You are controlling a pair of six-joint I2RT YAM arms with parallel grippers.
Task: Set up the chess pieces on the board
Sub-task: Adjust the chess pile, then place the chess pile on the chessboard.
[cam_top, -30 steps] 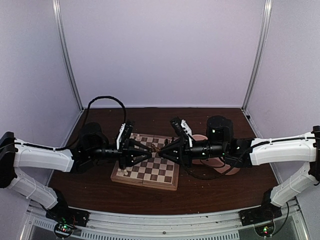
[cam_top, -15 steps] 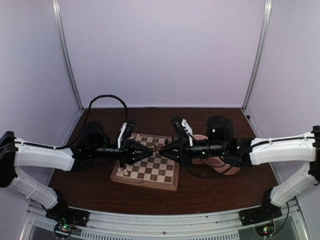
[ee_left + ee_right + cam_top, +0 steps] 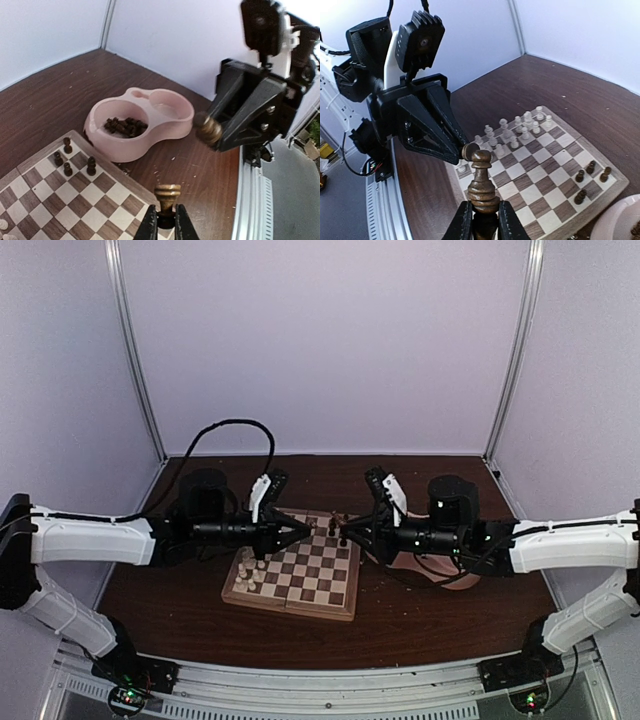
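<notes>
Pink bowl [image 3: 617, 216] cropped at corner, board [image 3: 82, 200] cut off

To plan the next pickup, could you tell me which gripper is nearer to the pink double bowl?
Right. The right gripper hangs at the board's edge beside the pink double bowl; the left gripper sits farther off, over the board.

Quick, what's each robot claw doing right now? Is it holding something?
Left gripper: jaws shut on a flat-topped dark brown piece.
Right gripper: jaws shut on a round-headed dark brown piece.
</notes>
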